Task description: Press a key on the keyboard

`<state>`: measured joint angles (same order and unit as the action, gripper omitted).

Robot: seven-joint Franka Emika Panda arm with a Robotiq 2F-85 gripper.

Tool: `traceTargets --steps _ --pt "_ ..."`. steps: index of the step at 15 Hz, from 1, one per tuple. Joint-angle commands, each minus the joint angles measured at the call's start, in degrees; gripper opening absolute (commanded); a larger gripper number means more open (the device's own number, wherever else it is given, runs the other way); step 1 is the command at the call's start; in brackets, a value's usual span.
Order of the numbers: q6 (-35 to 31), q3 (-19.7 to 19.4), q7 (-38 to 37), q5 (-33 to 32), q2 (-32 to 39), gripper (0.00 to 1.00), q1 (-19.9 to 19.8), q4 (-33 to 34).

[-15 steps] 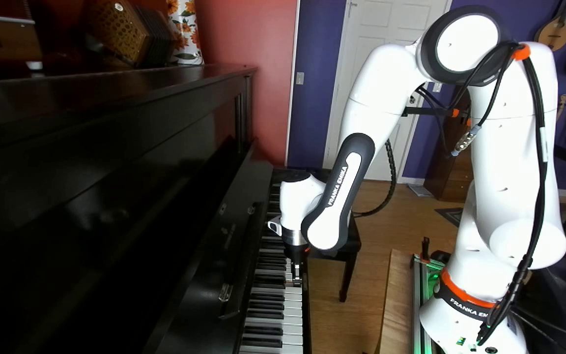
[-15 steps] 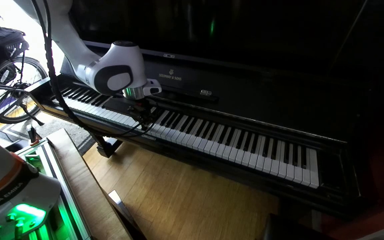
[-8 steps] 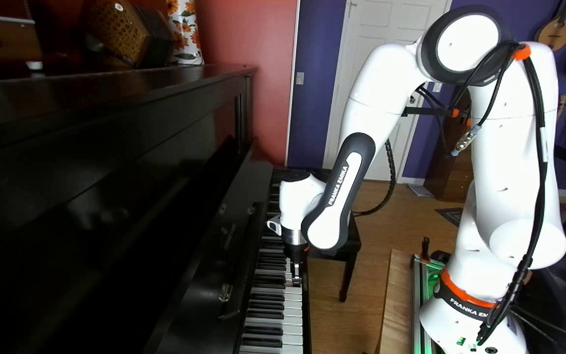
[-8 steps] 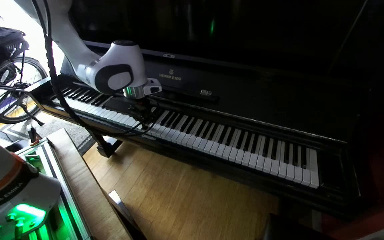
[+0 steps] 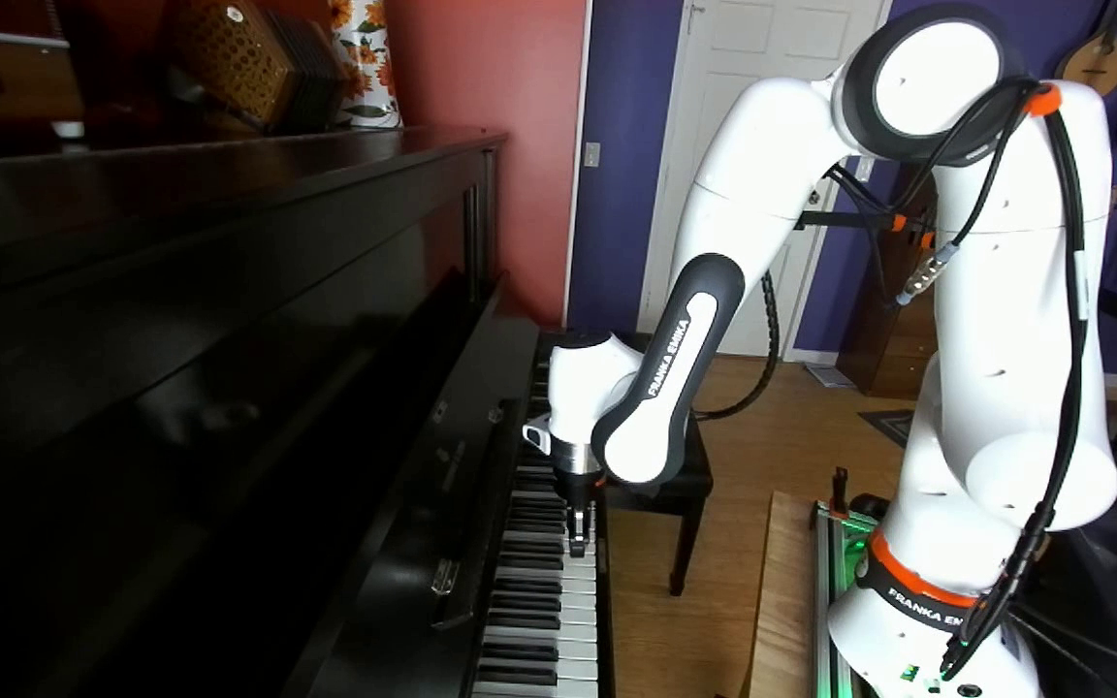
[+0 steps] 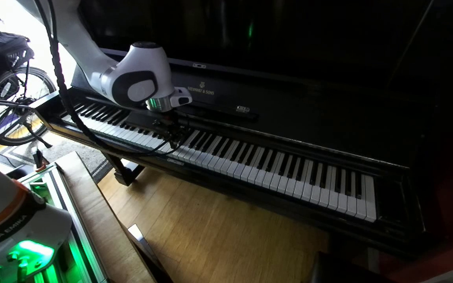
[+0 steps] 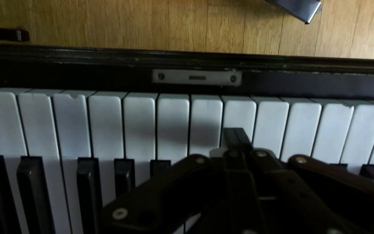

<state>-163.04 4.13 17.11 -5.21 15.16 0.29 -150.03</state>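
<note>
The keyboard is a long row of white and black keys in both exterior views (image 5: pixel 576 620) (image 6: pixel 273 175) and fills much of the wrist view (image 7: pixel 109 125). My gripper points down over the white keys in the wrist view (image 7: pixel 234 130), its two fingertips pressed together with nothing between them. Its tips stand over the front part of a white key, and a soft shadow falls on the keys beside them. It also shows dark and small in both exterior views (image 5: pixel 577 553) (image 6: pixel 173 145). The tips look slightly above the keys. No key looks pressed down. My fingers hide the keys behind them.
The glossy black piano (image 6: pixel 309 114) rises behind the keys. A key rail with a metal lock plate (image 7: pixel 196 78) runs along their front edge. A black bench (image 5: pixel 660 485) stands beyond the arm. A black cable (image 6: pixel 63 94) hangs in front of the keyboard.
Between half a second ago and now my gripper has risen a little off the white keys and shifted slightly toward the piano's back. Before that it stayed almost still, low at the keys.
</note>
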Motion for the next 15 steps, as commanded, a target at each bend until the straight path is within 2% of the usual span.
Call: traceTargets --steps 1,2,5,11,15 --pt "0.5 -0.4 -1.1 -1.4 -2.5 0.27 0.1 -1.1" --pt "0.6 0.1 -0.5 -0.9 -2.8 0.32 -0.3 -1.2" --pt "0.9 0.5 -0.1 -0.1 -4.1 0.56 -0.5 -1.6" --pt "3.3 -1.8 -6.5 -5.1 -9.5 0.99 2.1 -3.5" --pt "5.3 -1.6 -11.3 -6.0 -13.8 1.00 2.4 -4.8"
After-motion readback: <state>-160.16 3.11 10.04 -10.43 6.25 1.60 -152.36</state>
